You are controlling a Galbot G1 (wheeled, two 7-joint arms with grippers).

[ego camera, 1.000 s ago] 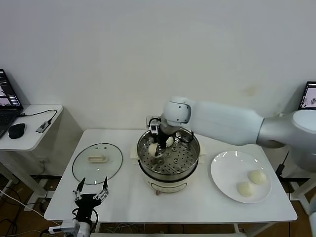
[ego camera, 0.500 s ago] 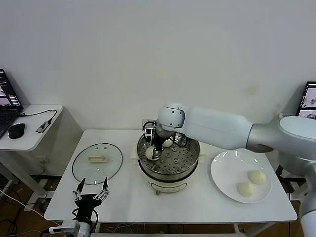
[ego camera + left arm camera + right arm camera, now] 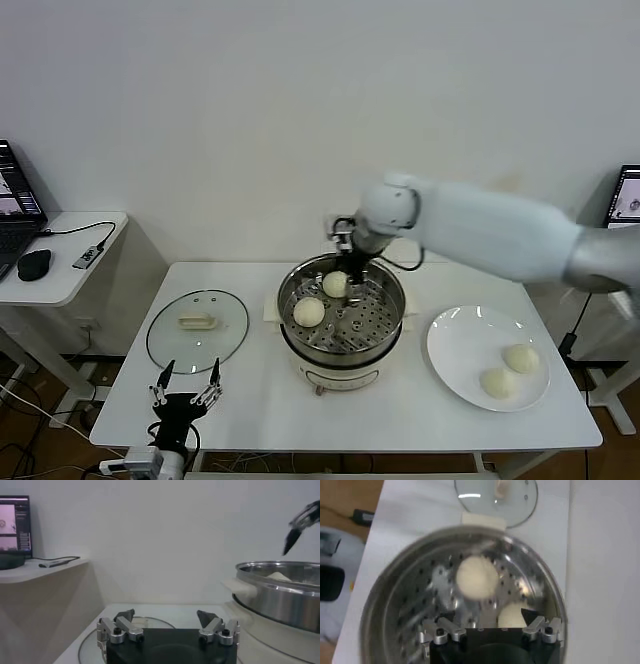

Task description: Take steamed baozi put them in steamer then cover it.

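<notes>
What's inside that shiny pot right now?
Two baozi sit on the perforated tray of the steamer. The right gripper hangs open above them. Below the tray nothing shows.

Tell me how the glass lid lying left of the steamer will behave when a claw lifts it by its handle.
The cover is glass with a metal rim, so probably heavy for its size and breakable if dropped. Its cream handle is small and central, so the wide disc may tilt or swing in a loose grip. Lying flat on the table, it looks unlikely to roll.
</notes>
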